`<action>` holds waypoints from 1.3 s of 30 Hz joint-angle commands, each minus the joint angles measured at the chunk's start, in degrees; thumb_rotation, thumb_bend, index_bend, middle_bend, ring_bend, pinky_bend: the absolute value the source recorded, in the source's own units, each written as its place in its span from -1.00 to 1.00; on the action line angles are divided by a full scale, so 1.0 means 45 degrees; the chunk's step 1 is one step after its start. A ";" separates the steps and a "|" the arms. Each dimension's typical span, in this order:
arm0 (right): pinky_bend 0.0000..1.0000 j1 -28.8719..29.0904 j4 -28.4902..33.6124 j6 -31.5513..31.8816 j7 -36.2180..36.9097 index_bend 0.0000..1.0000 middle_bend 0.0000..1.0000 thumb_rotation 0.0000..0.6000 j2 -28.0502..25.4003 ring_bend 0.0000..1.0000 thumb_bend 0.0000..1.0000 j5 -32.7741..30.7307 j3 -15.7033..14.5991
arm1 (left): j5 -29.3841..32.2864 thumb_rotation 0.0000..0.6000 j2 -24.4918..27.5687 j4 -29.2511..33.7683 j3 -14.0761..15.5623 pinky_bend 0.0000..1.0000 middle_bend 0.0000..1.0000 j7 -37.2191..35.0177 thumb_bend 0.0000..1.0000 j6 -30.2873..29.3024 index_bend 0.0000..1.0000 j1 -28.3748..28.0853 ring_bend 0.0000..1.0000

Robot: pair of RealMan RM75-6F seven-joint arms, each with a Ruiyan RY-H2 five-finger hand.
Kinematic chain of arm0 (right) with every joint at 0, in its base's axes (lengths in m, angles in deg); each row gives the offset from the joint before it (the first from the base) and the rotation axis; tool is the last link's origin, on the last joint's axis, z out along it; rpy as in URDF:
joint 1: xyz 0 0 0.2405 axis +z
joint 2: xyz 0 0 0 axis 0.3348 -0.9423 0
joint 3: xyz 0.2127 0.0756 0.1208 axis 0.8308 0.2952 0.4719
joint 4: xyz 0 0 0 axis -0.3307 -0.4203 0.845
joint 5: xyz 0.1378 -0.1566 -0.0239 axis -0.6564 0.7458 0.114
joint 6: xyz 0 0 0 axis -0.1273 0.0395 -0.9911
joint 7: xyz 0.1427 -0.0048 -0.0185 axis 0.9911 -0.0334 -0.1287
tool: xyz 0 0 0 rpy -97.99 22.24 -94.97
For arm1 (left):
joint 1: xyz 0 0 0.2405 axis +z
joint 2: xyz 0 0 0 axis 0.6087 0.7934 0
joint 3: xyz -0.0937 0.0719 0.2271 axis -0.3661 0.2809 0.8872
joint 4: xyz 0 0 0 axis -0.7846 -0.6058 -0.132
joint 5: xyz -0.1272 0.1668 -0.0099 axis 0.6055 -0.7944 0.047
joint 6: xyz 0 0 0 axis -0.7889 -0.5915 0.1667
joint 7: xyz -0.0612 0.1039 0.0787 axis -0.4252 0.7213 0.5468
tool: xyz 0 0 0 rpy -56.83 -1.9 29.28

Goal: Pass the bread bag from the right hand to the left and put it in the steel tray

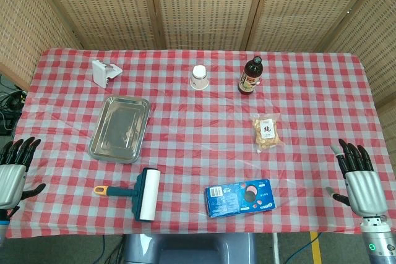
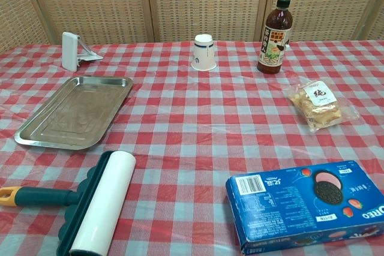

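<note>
**Bread bag on the worktop, both hands empty**

The bread bag [image 1: 266, 132] lies flat on the red-checked worktop [image 1: 204, 122], on the robot's right side, just in front of the bottle [image 1: 250, 76] and apart from it. It is a clear packet with pale pieces of bread inside and a white label on top. Nothing touches it.

The steel tray [image 1: 99, 151] sits on the left side, well apart from the bag, its long side running away from the robot. Only reflections show inside it.

The right hand [image 1: 357, 176] hovers near the worktop's front right corner, fingers spread and pointing away from the robot, holding nothing. It is nearer to the bag than the left hand but clear of it. The left hand [image 1: 15, 168] sits at the front left edge, fingers likewise apart and empty, near the tray but not touching it. Neither hand shows in the chest view.

Along the far side stand a white holder [image 1: 104, 72], an upturned paper cup [image 1: 198, 78] and the bottle, with dark sauce and a mostly white label. At the front lie a lint roller [image 1: 143, 194] with an orange-tipped handle, just in front of the tray, and a blue Oreo box [image 1: 240, 197], in front of the bag.
</note>
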 commanded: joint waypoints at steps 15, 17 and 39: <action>-1.00 0.0046 0.0096 -0.0106 -0.0148 -1.00 -1.00 1.00 0.0037 -1.00 -0.89 0.0242 -0.0174 | -0.0245 1.00 0.0139 0.0056 0.0045 -1.00 -1.00 -0.0177 -0.97 -0.0214 -1.00 0.0062 -1.00; -1.00 0.0052 0.0107 -0.0117 -0.0189 -1.00 -1.00 1.00 0.0077 -1.00 -0.89 0.0210 -0.0157 | -0.0215 1.00 0.0116 0.0029 0.0055 -1.00 -1.00 -0.0093 -0.97 -0.0160 -1.00 0.0046 -1.00; -1.00 0.3172 0.1173 -0.4713 -0.1540 -1.00 -1.00 1.00 -0.0179 -1.00 -0.98 -0.2651 0.1752 | 0.0381 1.00 -0.0320 -0.0243 -0.0090 -1.00 -1.00 0.0445 -0.97 0.0406 -1.00 -0.0217 -1.00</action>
